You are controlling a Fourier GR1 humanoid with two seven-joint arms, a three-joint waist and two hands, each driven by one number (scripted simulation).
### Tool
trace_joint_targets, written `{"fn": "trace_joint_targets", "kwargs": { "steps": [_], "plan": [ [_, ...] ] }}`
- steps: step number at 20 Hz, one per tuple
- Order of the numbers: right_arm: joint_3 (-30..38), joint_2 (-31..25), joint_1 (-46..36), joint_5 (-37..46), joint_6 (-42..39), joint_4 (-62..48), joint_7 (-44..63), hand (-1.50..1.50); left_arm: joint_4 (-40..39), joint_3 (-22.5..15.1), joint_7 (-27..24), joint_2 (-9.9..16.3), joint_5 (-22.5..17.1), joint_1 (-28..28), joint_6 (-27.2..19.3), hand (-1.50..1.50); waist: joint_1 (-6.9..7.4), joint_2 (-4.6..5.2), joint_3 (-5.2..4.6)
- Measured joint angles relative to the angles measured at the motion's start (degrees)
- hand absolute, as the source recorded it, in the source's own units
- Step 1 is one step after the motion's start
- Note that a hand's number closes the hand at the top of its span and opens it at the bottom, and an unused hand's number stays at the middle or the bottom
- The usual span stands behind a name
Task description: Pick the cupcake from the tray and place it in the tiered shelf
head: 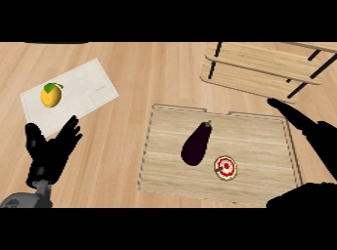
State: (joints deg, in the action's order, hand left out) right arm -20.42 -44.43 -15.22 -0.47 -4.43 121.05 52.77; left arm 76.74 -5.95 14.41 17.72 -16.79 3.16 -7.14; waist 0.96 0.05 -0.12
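A small cupcake (226, 167) with white and red topping sits on the wooden tray (257, 139), right of its middle and near its front edge. The wooden tiered shelf (261, 68) stands at the back right of the counter. My right hand (322, 141) is open above the tray's right edge, its fingers straight and pointing toward the shelf's front corner; the thumb shows low near the tray's front right corner. The cupcake lies left of that hand, apart from it. My left hand (52, 146) rests open at the lower left, fingers up.
A dark purple eggplant (195, 143) lies on the tray just left of the cupcake. A yellow mango (51, 94) sits on a pale placemat at the back left. Bare wooden counter lies between the placemat and the tray.
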Motion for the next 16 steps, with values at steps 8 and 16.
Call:
{"fn": "trace_joint_targets", "kwargs": {
  "steps": [8,16],
  "plan": [
    [-9.6,9.1,-6.7,8.7,-1.3,-4.7,8.4,-1.5,-0.3,0.8,0.9,-0.7,1.1,0.4,0.0,0.0,-0.38,-0.06,0.05],
    [-14.7,13.7,-7.3,14.7,-2.6,-9.3,10.4,-1.5,-2.4,2.7,-0.3,-0.6,1.0,0.9,1.8,0.0,-0.73,-0.09,0.08]
  ]
}}
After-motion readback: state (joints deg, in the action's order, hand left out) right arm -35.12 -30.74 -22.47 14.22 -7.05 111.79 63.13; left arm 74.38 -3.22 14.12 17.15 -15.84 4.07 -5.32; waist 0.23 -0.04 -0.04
